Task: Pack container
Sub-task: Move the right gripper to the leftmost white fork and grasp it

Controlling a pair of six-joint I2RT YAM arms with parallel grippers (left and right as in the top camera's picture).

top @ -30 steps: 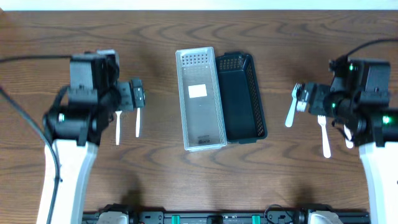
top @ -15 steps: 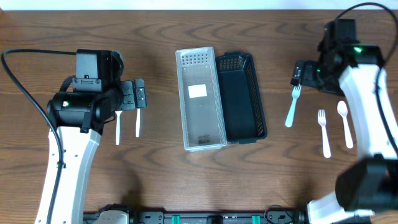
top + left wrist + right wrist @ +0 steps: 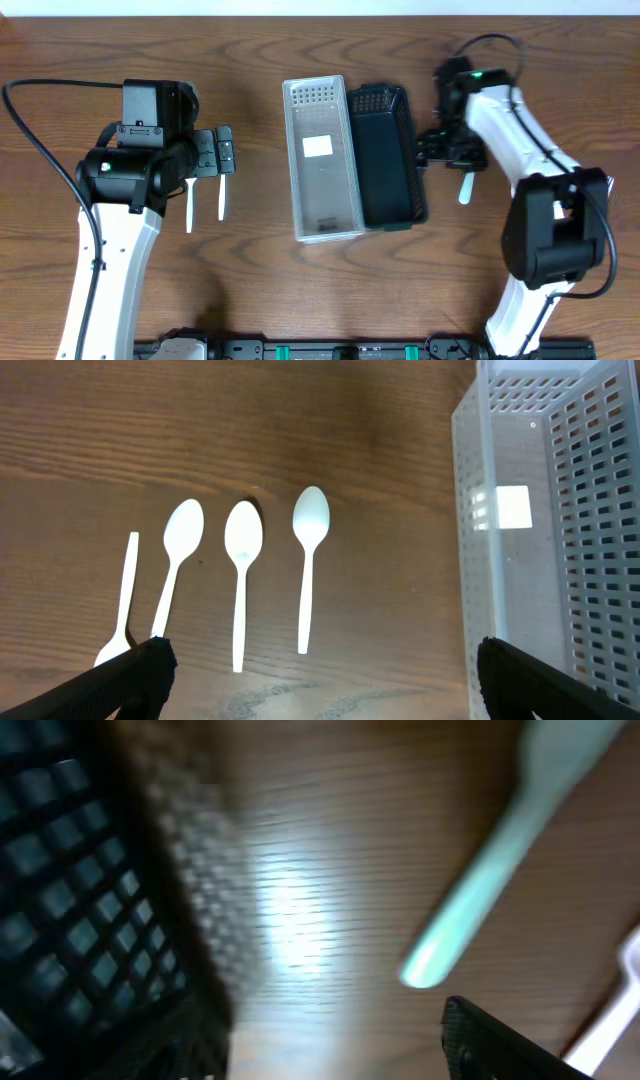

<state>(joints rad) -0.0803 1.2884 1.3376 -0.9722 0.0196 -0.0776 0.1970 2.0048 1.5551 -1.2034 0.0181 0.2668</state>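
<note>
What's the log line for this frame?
left arm: jaws open near spoons | right arm: beside black basket, jaws unclear | clear bin: no cutlery

Mid-table you've got the bin and the basket side by side and touching, bin on the left, basket on the right. Off to the left of the bin, well apart from it, three spoons lie in a row on the wood with one more utensil just left of them, and the left gripper hangs over their far ends. Over on the other side, the right gripper sits just beside the basket's right wall, with a single utensil lying on the table right next to it, further right.
</note>
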